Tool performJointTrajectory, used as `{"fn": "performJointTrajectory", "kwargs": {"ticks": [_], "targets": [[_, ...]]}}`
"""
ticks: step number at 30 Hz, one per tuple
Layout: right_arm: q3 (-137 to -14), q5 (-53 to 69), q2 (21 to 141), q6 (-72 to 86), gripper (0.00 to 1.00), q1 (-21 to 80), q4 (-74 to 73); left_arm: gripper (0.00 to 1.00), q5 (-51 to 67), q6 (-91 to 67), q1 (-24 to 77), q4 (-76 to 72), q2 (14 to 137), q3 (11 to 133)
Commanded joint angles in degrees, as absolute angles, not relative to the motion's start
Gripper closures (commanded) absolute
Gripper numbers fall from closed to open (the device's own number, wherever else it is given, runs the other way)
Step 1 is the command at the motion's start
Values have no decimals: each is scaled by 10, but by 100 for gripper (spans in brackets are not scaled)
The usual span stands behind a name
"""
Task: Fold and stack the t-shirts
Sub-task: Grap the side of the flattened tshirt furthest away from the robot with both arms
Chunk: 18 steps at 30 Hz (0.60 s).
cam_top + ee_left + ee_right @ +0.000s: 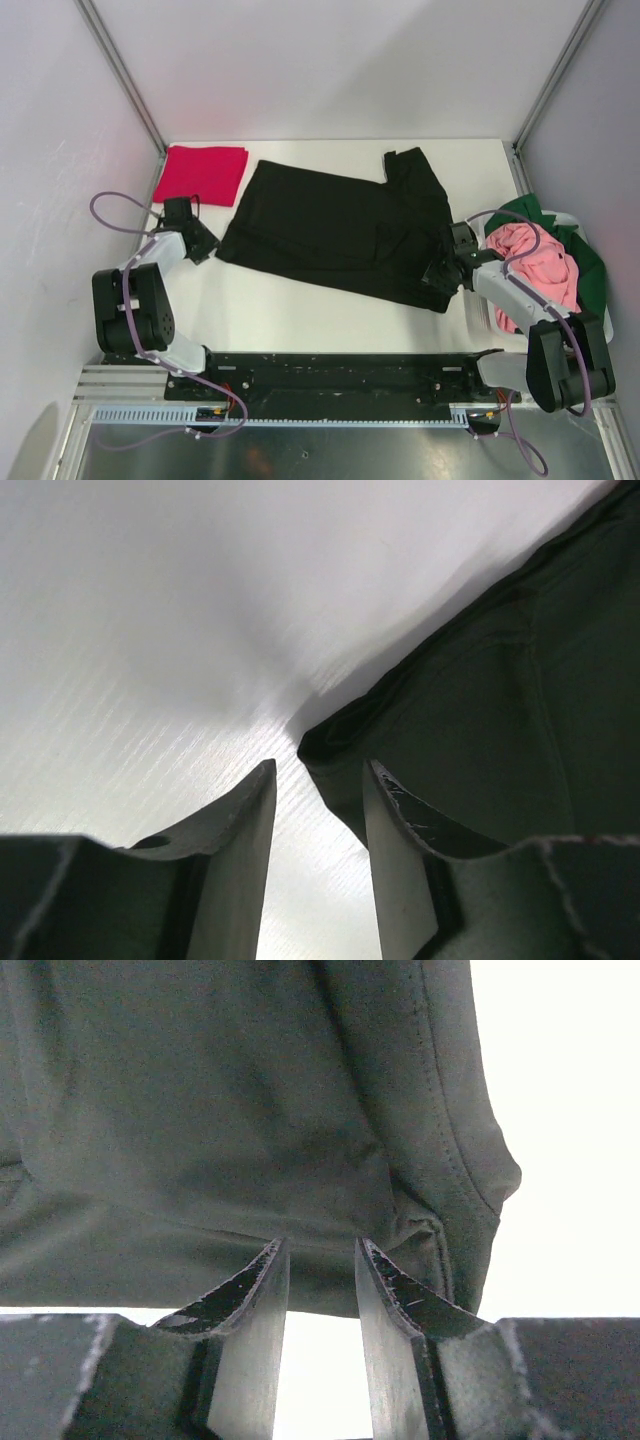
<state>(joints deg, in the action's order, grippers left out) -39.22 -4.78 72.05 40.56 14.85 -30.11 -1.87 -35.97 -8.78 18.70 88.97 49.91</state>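
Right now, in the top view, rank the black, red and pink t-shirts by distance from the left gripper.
1. Black t-shirt, its corner just right of the left gripper.
2. Red t-shirt, folded, behind it.
3. Pink t-shirt, far right.

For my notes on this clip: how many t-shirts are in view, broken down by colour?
Black t-shirt: 1, spread out
Red t-shirt: 1, folded
Pink t-shirt: 1, bunched up
Green t-shirt: 1, partly under the pink one
Total: 4
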Motion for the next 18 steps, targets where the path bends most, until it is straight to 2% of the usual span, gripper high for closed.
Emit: {"fn": "performJointTrajectory", "kwargs": {"ticks": [1,18], "targets": [[-392,-39,697,397,62,144,-298,54,-11,-338,-90,183,836,489],[-396,-29,700,397,62,143,-297,54,-40,-318,-67,185,919,515]]}}
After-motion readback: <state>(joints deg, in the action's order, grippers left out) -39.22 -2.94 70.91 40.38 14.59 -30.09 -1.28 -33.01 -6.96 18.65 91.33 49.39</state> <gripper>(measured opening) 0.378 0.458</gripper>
